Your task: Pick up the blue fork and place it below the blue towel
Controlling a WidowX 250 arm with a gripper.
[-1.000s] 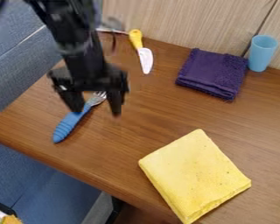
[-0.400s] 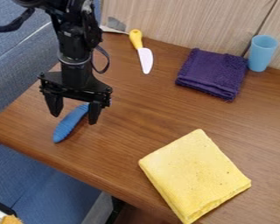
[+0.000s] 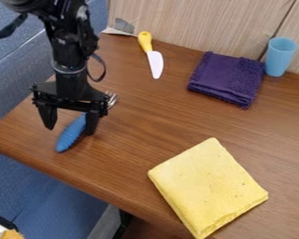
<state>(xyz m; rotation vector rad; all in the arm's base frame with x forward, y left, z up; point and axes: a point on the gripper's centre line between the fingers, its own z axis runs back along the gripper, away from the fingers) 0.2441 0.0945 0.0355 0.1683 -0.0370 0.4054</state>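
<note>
A black gripper [image 3: 70, 130], its fingers spread and gripping nothing, hangs over the handle of a blue fork [image 3: 69, 135] on a brown wooden table [image 3: 158, 112]. In under a second, the arm shifts toward eight o'clock, leaving its place over the neck of the fork for one above the handle. The tines, hidden moments ago, reappear toward one o'clock of the gripper. The fork itself has not budged: it lies flat near the table's edge, handle end toward seven o'clock, tines toward one.

The shift appears to be a last alignment before the grasp, with the handle now framed between the fingers, though one finger overlaps it in view and the height above the wood cannot be told. A descent and a squeeze seem due next; an off-centre close could nudge the fork aside.

The towel named as blue looks purple [image 3: 225, 78]; folded at two o'clock from the gripper, beside a light blue cup [image 3: 281, 57], it is the likely target. The drop spot would be the wood on its six o'clock side, short of the yellow cloth [image 3: 208, 186] at four o'clock from the gripper.
</note>
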